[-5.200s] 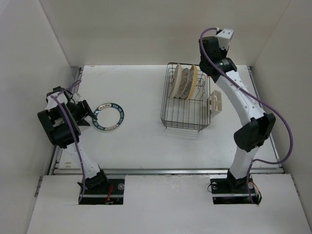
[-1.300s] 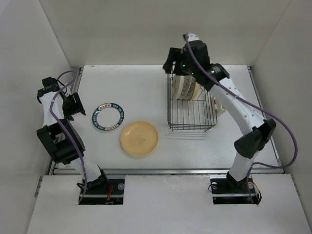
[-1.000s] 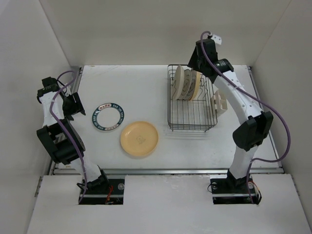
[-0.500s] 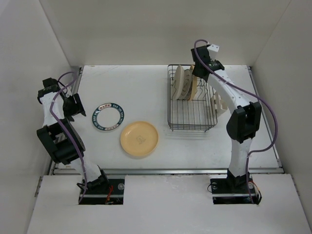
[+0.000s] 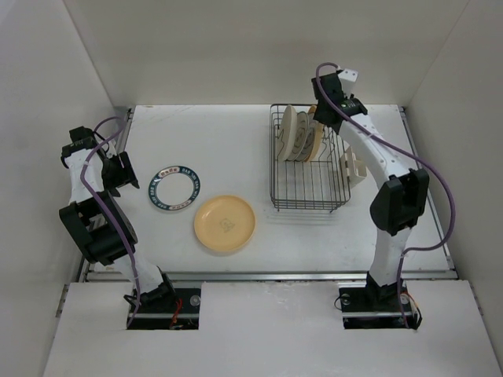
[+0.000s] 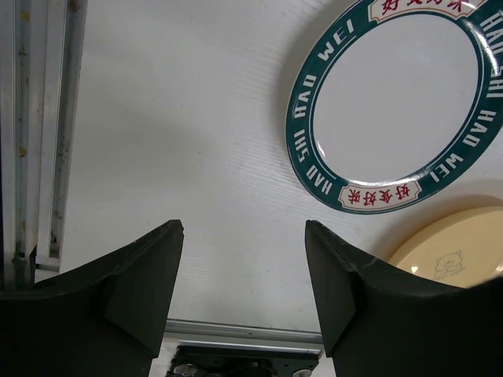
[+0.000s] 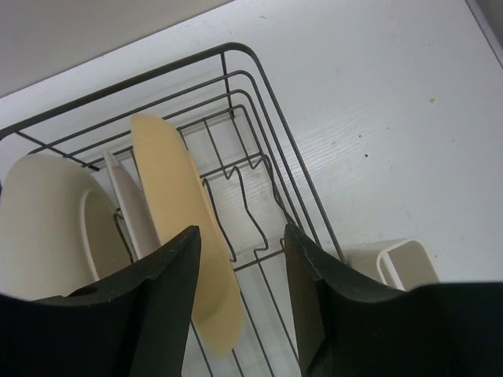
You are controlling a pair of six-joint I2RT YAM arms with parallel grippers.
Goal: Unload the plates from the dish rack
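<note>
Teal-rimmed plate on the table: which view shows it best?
Left wrist: the teal-rimmed plate appears large, rim lettering readable, though its top and right edges are cropped. Top external shows the plate whole but small. Right wrist does not show it.

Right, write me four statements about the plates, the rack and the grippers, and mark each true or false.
1. The teal-rimmed plate and the yellow plate lie flat on the table. True.
2. The dish rack is empty. False: a cream plate, a white plate and a tan-yellow plate stand upright in it.
3. The right gripper is open over the tan-yellow plate. True.
4. The left gripper is clamped on the teal-rimmed plate. False: it is open and holds nothing; that plate lies on the table.
</note>
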